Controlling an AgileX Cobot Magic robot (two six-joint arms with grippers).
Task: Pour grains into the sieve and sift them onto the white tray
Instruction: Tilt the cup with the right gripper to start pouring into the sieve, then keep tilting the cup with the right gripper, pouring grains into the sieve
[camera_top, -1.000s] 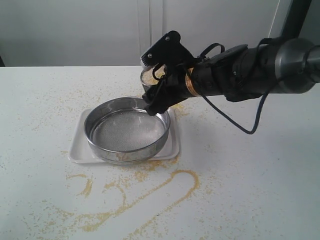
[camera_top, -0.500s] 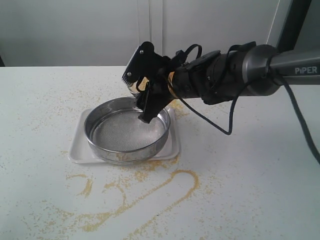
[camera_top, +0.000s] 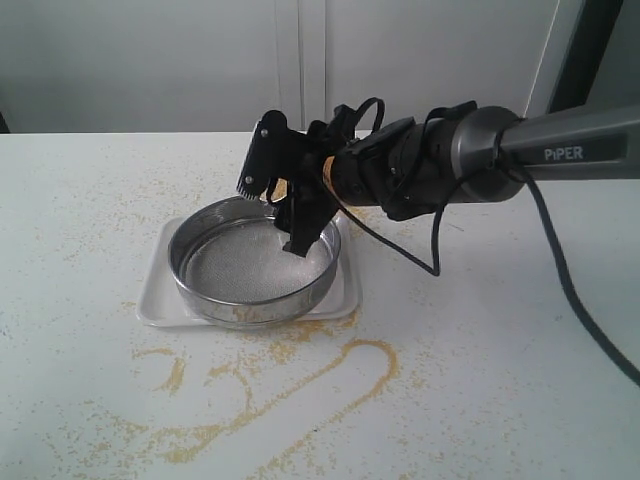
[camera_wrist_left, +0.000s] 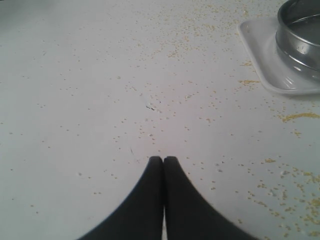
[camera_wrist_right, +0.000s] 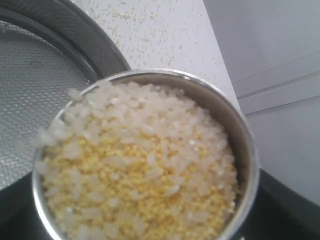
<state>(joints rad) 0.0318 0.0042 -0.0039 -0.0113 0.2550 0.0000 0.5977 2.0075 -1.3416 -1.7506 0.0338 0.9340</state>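
Observation:
The sieve (camera_top: 255, 262) is a wide steel ring with a mesh bottom and stands on the white tray (camera_top: 150, 303). My right gripper (camera_top: 275, 205) is shut on a small steel cup (camera_wrist_right: 246, 150), held tipped over the sieve's far right rim. The cup is full of grains (camera_wrist_right: 145, 165), white rice over yellow granules. Some of them blur at the lip just above the sieve's mesh (camera_wrist_right: 30, 100). In the exterior view the fingers hide most of the cup. My left gripper (camera_wrist_left: 163, 160) is shut and empty over bare table. From it the tray's corner (camera_wrist_left: 260, 55) and the sieve (camera_wrist_left: 300, 35) show off to one side.
Spilled yellow granules lie in curved trails (camera_top: 300, 385) on the white table in front of the tray. More are scattered thinly around it (camera_wrist_left: 295, 116). The right arm and its cable (camera_top: 440, 170) reach in from the right. A pale wall stands behind the table.
My right gripper has carried the cup left and lower, from beyond the sieve's rim to over it, and tipped it further toward the mesh. The sieve and tray have stayed put.

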